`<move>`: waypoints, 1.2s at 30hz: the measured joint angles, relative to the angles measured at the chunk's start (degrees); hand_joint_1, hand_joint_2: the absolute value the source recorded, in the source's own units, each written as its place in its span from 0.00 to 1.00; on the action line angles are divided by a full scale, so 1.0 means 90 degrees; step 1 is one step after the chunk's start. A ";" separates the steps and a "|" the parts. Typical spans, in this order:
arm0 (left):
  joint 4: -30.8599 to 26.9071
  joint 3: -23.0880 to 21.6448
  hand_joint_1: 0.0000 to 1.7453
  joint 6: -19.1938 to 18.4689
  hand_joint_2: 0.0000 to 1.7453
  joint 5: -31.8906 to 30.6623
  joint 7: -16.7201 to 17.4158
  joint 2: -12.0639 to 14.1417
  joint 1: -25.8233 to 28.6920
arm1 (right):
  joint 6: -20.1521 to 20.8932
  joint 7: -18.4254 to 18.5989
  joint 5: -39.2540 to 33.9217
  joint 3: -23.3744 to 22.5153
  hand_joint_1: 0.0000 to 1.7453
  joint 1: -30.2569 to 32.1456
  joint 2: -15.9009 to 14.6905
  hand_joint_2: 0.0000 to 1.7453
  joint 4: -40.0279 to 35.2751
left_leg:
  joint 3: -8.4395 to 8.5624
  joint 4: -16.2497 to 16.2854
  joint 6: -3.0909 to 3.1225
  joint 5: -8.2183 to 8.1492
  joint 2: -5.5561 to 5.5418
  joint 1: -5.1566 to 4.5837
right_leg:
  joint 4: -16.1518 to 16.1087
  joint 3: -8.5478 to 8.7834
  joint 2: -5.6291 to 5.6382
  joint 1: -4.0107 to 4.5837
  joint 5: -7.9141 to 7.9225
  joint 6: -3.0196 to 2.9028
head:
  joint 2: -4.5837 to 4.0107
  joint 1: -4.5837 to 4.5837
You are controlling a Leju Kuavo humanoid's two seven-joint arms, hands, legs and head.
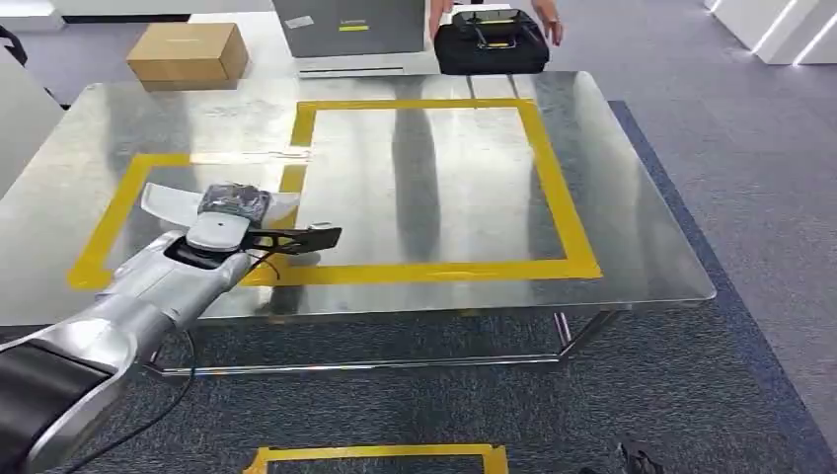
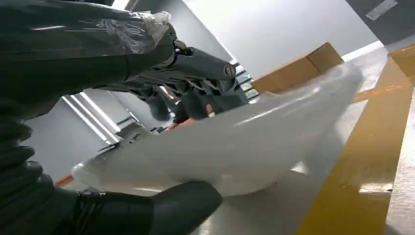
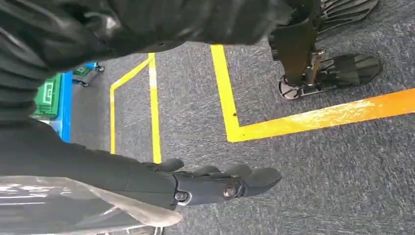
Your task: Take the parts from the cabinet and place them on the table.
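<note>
A white, curved, flat part [image 1: 170, 202] lies low over the left of the steel table [image 1: 642, 217], by the smaller yellow-taped outline [image 1: 114, 222]. My left hand [image 1: 237, 225] grips it, dark fingers [image 1: 301, 238] curled over it. In the left wrist view the white part [image 2: 244, 142] sits between the fingers [image 2: 200, 66] and the thumb [image 2: 166, 210], close to the table top; whether it touches I cannot tell. My right hand [image 3: 215, 185] hangs over the grey carpet, fingers stretched out and holding nothing.
A large yellow-taped rectangle [image 1: 558, 188] marks the table's middle. Beyond the far edge stand a cardboard box [image 1: 188, 51], a grey box [image 1: 347, 25] and a black case [image 1: 491, 44] with a person's hand [image 1: 553, 28] on it. Yellow tape lines [image 3: 225, 93] cross the carpet.
</note>
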 joint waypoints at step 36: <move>-0.0399 0.0440 0.00 0.2791 0.00 0.0027 -0.0510 -0.0007 -0.0023 | -0.0085 -0.0117 0.0095 -0.0238 0.00 0.0062 -0.0007 0.00 0.0036 | 0.0093 -0.0095 0.0212 0.0002 -0.0009 -0.0009 | -0.0040 -0.0008 0.0003 -0.0098 -0.0062 0.0162 | 0.0002 0.0002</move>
